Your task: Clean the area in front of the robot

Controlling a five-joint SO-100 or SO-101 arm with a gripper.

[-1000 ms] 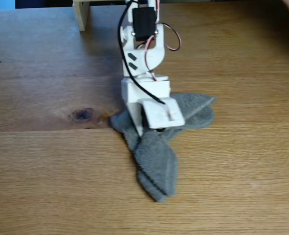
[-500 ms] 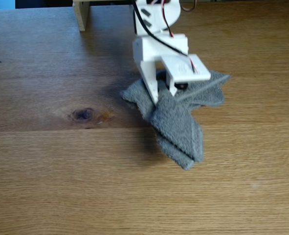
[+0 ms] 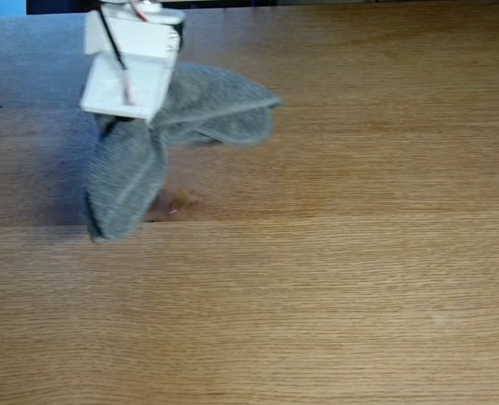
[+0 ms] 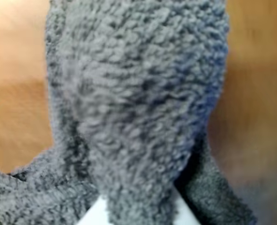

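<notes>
In the fixed view the robot (image 3: 131, 63) sits at the upper left of the frame, its gripper (image 3: 118, 122) clenched on a grey cloth (image 3: 173, 126). The cloth drapes in two folds, one hanging down toward the lower left, one spreading right. The table (image 3: 333, 278) is light-brown oak grain with plank seams. In the wrist view the cloth (image 4: 138, 103) looks fuzzy and looped.

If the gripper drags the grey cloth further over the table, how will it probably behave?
The grey cloth is probably floppy: its folds hang and splay under the gripper. Its looped terry pile likely grips the tabletop and drags rather than slides. It seems light.
</notes>
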